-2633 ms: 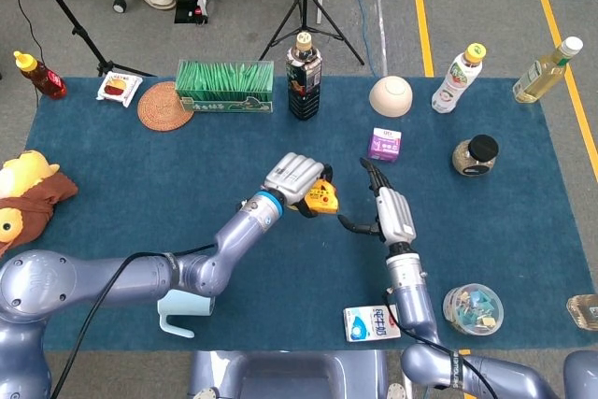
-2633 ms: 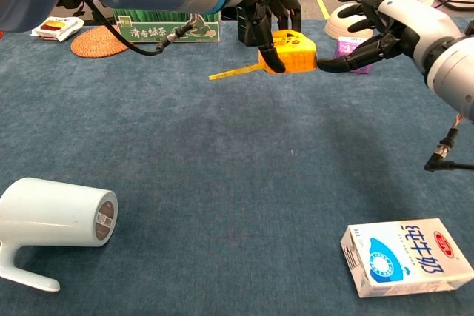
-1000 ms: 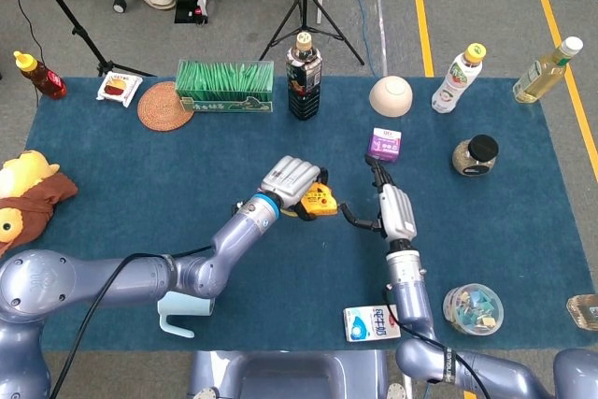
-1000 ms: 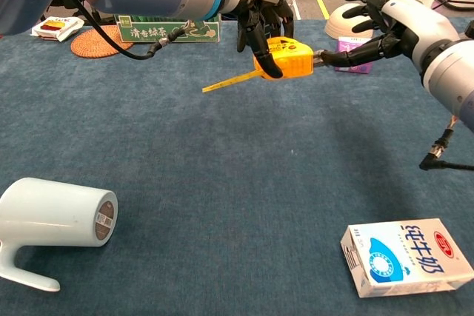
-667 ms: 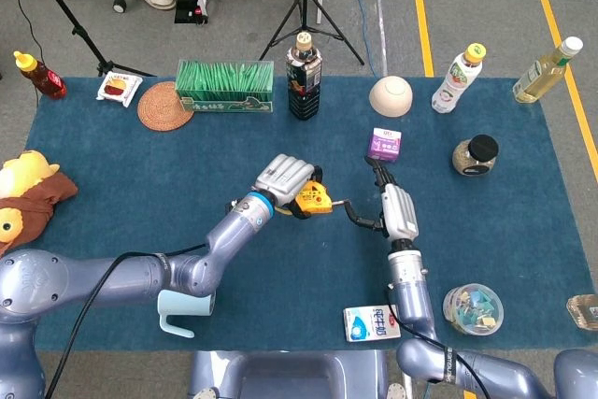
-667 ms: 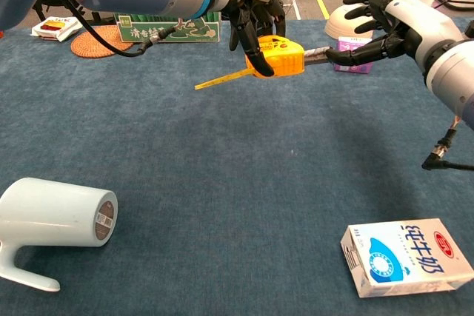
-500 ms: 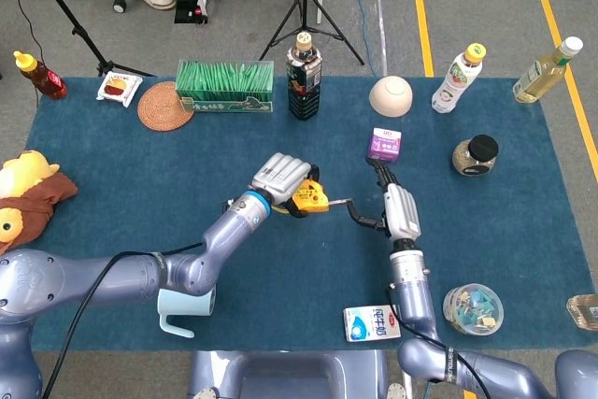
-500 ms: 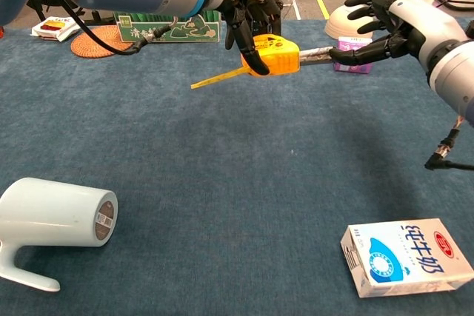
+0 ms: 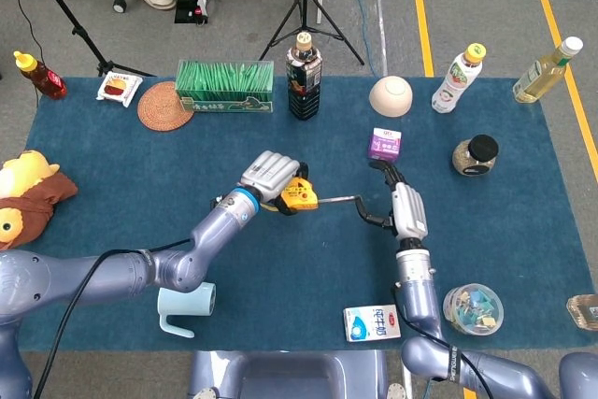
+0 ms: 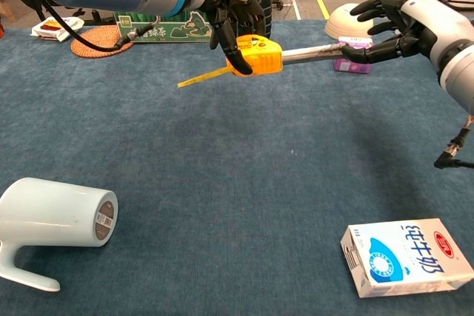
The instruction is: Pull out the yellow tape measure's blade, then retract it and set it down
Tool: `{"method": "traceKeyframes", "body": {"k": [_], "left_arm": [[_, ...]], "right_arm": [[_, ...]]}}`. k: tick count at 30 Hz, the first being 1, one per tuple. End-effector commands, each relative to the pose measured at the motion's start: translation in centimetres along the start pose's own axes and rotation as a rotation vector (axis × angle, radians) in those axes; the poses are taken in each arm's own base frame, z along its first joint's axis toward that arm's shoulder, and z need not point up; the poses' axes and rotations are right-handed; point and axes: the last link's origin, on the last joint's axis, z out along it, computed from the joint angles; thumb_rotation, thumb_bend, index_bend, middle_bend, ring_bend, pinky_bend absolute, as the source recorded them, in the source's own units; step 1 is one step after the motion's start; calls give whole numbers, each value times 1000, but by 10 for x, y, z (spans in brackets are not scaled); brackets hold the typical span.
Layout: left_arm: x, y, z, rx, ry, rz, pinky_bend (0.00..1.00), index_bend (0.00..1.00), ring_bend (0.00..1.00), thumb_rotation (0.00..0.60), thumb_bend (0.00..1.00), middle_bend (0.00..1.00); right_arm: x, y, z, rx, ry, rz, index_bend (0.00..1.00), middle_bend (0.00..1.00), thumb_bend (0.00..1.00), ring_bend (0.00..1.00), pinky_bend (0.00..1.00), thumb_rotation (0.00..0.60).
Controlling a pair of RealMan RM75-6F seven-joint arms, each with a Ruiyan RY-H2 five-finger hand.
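The head view looks steeply down from above on the whole blue cloth-covered table [image 9: 112,147]. The chest view sits low and close (though well above the tabletop, angled down), facing across it. Both share the white milk carton [image 9: 371,322] [image 10: 406,257].

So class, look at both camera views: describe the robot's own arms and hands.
Both arms are glossy blue-grey with rounded joints. The left hand has silver-white backing, dark fingers and a bright blue wrist ring; a black cable trails along its arm. The right hand is pale with black fingers.
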Motion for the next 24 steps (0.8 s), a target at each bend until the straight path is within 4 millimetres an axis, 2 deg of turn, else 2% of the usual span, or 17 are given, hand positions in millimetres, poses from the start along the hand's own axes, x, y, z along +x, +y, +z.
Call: {"method": "traceKeyframes", "body": {"k": [1, 6, 16, 24], "left_arm": [[0, -3, -1, 4, -1, 1, 471, 541, 394, 600, 236, 447], [1, -7, -1, 12, 1, -7, 471, 541, 394, 600, 236, 447], [1, -4, 1, 3, 3, -12, 471, 540, 394, 600, 237, 448], [2, -3, 3, 3, 8, -19, 471, 541, 394, 600, 236, 447]], "right_arm": [[1, 1, 0, -3, 2, 2, 233, 172, 357, 195, 242, 563], [1, 2, 1, -4, 6, 1, 282, 180, 372, 201, 248, 562], [1, 2, 1, 0, 11, 0, 462, 218, 439, 223, 260, 562], [0, 1, 2, 1, 12, -5, 545, 254, 457, 240, 269, 560]]}}
